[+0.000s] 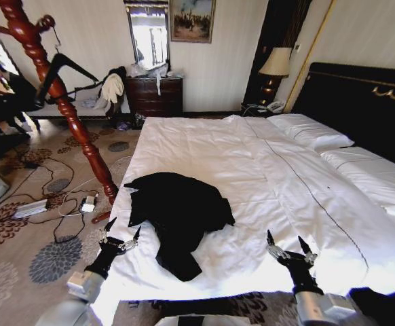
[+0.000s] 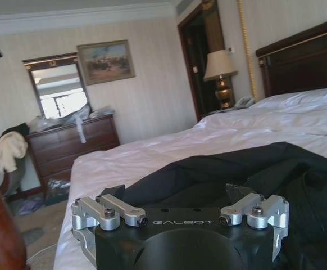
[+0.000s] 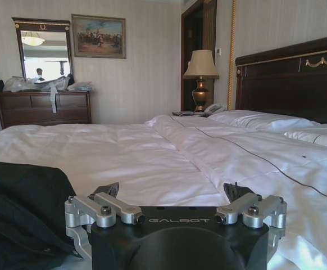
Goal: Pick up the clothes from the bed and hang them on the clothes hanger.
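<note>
A: Jaws? Lettering?
B: Left gripper (image 1: 122, 233) and right gripper (image 1: 283, 245) spread apart, empty, low in frame; both bodies read "GALBOT".
A: The clothes?
B: Clothes (image 1: 178, 214) crumpled at centre on the bed (image 1: 265, 170); clothes hanger (image 1: 63, 68) upper left, on the coat stand (image 1: 82, 132); patterned carpet (image 1: 21, 238).

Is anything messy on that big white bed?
Yes. A large black coat-like garment lies crumpled in a heap near the foot of the white-sheeted bed, off its slim black hanger on the reddish-brown wooden stand.
</note>
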You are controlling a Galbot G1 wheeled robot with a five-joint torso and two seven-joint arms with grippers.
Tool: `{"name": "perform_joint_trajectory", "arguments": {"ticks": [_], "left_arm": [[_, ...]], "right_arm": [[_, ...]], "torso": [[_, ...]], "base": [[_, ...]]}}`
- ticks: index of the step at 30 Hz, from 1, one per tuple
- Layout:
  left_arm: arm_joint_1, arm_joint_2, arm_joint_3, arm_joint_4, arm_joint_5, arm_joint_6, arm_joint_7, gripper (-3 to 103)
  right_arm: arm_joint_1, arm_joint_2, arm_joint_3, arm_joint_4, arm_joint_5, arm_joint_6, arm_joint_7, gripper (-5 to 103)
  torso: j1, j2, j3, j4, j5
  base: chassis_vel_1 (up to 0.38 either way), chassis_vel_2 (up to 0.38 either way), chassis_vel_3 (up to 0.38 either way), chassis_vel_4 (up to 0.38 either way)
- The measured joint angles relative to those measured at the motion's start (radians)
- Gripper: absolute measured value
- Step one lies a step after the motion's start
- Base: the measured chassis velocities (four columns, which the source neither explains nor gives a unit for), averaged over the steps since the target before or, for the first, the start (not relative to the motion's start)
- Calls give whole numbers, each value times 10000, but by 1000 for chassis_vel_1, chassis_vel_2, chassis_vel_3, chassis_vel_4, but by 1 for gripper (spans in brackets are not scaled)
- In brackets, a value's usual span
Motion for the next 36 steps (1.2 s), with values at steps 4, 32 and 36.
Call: {"name": "perform_joint_trajectory", "arguments": {"ticks": [4,32,36], "left_arm": [[-269,678,63,-130,-332,239,-18,100],[-12690,3834,10881,1297,-2431,2216,474,100],[-14350,3250,12427,1786,-2544,2329,893,100]], "right_arm": [[51,8,-51,-42,-96,4,7,100],[-97,642,1458,608,659,47,255,100],[-68,643,1708,689,1025,-51,328,100]], "torso": [[0,0,0,3,1],[1,0,1,-1,3],[1,0,0,0,1]], "base": [[0,0,0,0],[0,0,0,0],[0,0,0,0]]}}
